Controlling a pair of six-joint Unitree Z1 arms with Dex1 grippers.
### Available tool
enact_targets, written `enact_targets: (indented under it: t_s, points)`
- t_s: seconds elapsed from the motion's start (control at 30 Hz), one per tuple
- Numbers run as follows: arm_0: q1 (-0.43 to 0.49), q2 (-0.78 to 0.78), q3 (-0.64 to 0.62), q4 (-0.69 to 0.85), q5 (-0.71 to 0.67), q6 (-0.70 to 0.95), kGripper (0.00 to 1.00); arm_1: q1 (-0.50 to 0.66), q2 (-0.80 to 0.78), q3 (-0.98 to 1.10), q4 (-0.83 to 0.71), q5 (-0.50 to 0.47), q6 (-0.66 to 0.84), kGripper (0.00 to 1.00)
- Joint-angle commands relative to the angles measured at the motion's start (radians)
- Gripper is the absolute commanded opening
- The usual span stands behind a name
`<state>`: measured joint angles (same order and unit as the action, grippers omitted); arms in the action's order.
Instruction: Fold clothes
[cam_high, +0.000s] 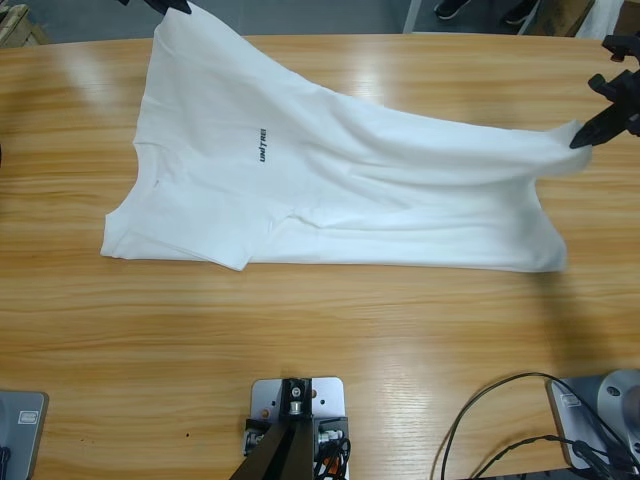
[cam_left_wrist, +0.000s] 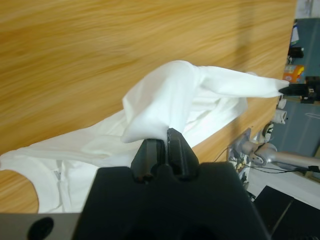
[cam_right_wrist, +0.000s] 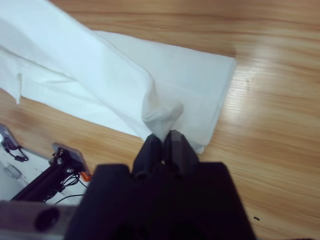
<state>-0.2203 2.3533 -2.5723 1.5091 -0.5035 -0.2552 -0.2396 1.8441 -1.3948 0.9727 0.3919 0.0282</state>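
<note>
T-shirt (cam_high: 330, 190) lies mostly flat across the middle of the wooden desk (cam_high: 300, 340), chest lettering (cam_high: 263, 146) facing up, and the near side is already folded in. At its left, by the desk's far edge, one corner is lifted by the left gripper (cam_left_wrist: 163, 134), its fingers (cam_left_wrist: 176, 145) closed tight on a pinch of white cloth. Moving right, the fabric stretches in a raised ridge toward the right gripper (cam_right_wrist: 162, 136), whose fingers (cam_right_wrist: 150, 147) likewise clamp a bunched corner above the wood. Judging by this, the work is at an early stage: both corners held, the carry-over and every further fold remain.
</note>
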Motion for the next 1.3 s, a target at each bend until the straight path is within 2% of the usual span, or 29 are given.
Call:
enact_targets:
  t_s: [0.03,0.8,1.1,1.3]
  points:
    - [0.036,0.075,0.069,0.151,0.024,0.029,0.000,-0.032,0.049,0.047,-0.018,-0.016,-0.006,0.000]
    - [0.060,0.134,0.129,0.148,0.028,0.049,0.000,-0.049,0.096,0.097,-0.078,-0.035,-0.007,0.000]
    - [0.059,0.128,0.142,0.148,0.025,0.065,0.000,0.071,0.091,0.013,-0.107,-0.022,-0.025,0.000]
    - [0.061,0.103,0.177,0.148,0.010,0.086,0.000,0.079,0.095,0.033,-0.115,-0.029,-0.034,0.000]
